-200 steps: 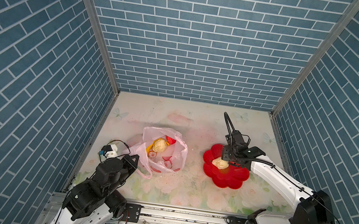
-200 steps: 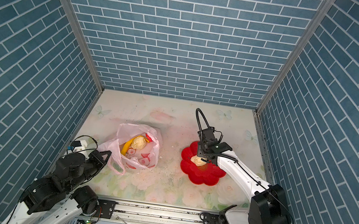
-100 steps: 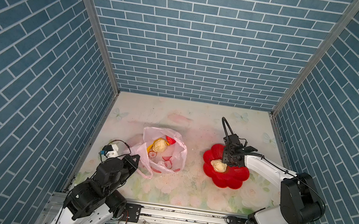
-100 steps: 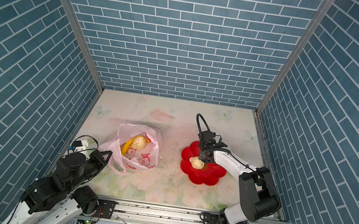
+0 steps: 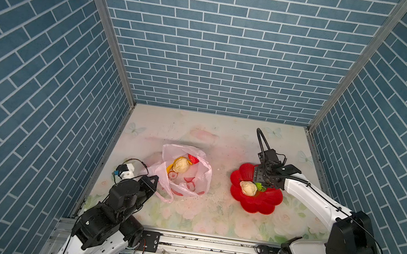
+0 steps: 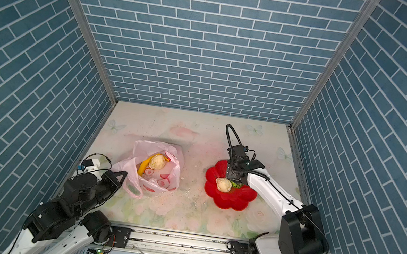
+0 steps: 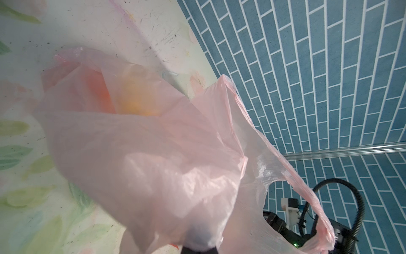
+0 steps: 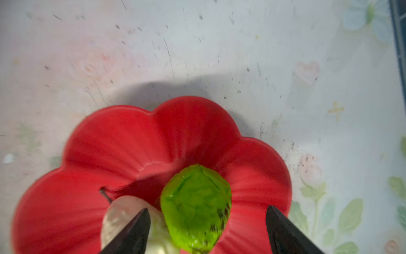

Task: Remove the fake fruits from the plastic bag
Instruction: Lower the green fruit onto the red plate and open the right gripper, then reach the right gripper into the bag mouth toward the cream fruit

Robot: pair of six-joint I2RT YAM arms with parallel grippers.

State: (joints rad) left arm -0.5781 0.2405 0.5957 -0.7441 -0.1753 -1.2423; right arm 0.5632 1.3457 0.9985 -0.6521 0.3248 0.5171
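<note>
- Green bumpy ball (image 8: 195,209) lies on the red flower-shaped plate (image 8: 123,140), near the plate's middle, touching or just beside a cream ball (image 8: 123,211).
- Right gripper (image 8: 206,210) hangs low over the plate with its jaws spread wide. The green ball sits between them with a clear gap on one side; the other fingertip overlaps the cream ball in the wrist view, and I cannot tell if they touch. Nothing is gripped.
- Both top views show the same: the cream ball (image 5: 248,188) and the green ball (image 5: 259,187) side by side on the plate (image 5: 256,205), with the right gripper (image 5: 262,184) above them.
- Plastic bag (image 5: 202,178) lies on the tabletop (image 5: 211,215), well apart from the plate, with its mouth open upward.
- Bag contents: a second cream ball (image 5: 181,165) on top, a red berry (image 5: 193,159) behind it and a yellow banana (image 6: 143,167) beside it. Anything deeper is hidden by the film.
- Left gripper (image 6: 122,175) is closed tight on the bag's handle side; in the left wrist view pink film (image 7: 153,165) bunches over the fingers.
</note>
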